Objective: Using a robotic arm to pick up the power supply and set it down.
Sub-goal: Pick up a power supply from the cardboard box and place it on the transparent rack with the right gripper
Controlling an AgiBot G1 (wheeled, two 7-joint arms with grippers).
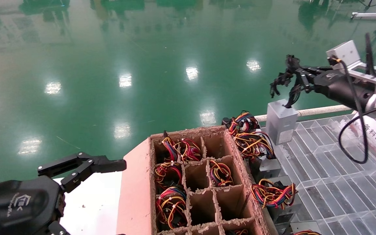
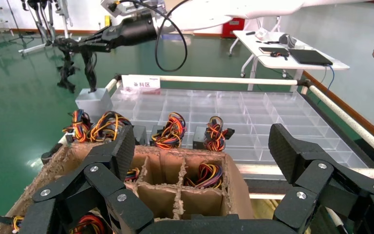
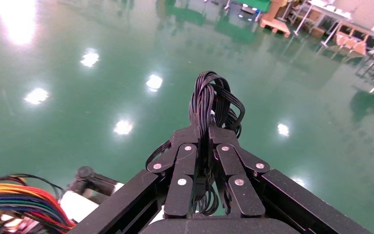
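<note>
Glossy green factory floor (image 1: 109, 65) spreads out behind everything, throwing back the ceiling lights. Against it, the right gripper (image 1: 293, 85), black and two-fingered on a white-shelled arm with a looping black cable, has its fingers pinched together on the all-black bundle of cables (image 3: 213, 105); from the right wrist view the strands bulge out in a loop past the closed fingertips (image 3: 191, 132). Below that bundle sits the power supply (image 1: 281, 120), a small plain grey metal block, tilted slightly at the far left corner of the clear plastic compartment tray (image 1: 331, 176); whether it rests on the tray or is just off it I cannot tell. A white label with printed characters (image 1: 375, 133) lies on the tray near the arm. Just beside the block, along the tray's left edge, sit other units with red, yellow, orange and blue wire bundles (image 1: 251, 140). Next to them stands a brown cardboard divider box (image 1: 204, 182), several cells holding more coloured bundles. Well apart, at the near left, the all-black left gripper (image 1: 86, 169) hangs over a white surface, its fingers spread wide and holding nothing.
</note>
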